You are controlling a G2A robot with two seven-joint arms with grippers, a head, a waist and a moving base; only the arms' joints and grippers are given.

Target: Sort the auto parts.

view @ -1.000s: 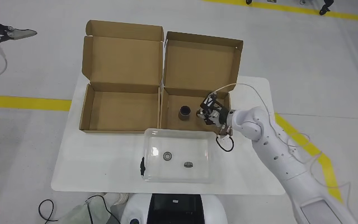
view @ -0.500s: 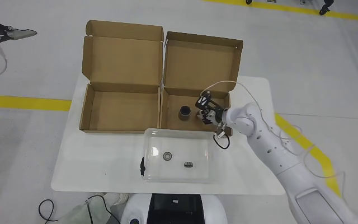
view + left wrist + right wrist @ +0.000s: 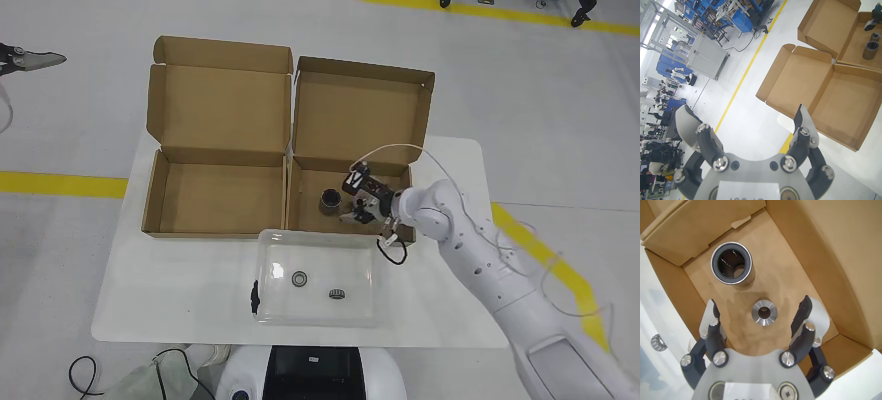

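My R hand (image 3: 759, 304) is open wide, holding nothing, right over the small ring (image 3: 764, 313). Ring sits in the R box (image 3: 810, 256), near the tube (image 3: 731, 265), not touching. I should grip the ring so my fingers (image 3: 800, 313) don't bump the tube. L hand (image 3: 743, 113) open too.

Shiny smooth metal bushing (image 3: 764, 321) (matt cardboard box (image 3: 787, 275))

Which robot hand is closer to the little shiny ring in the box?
Right. The right gripper hangs above the ring; the left gripper is beyond the other box.
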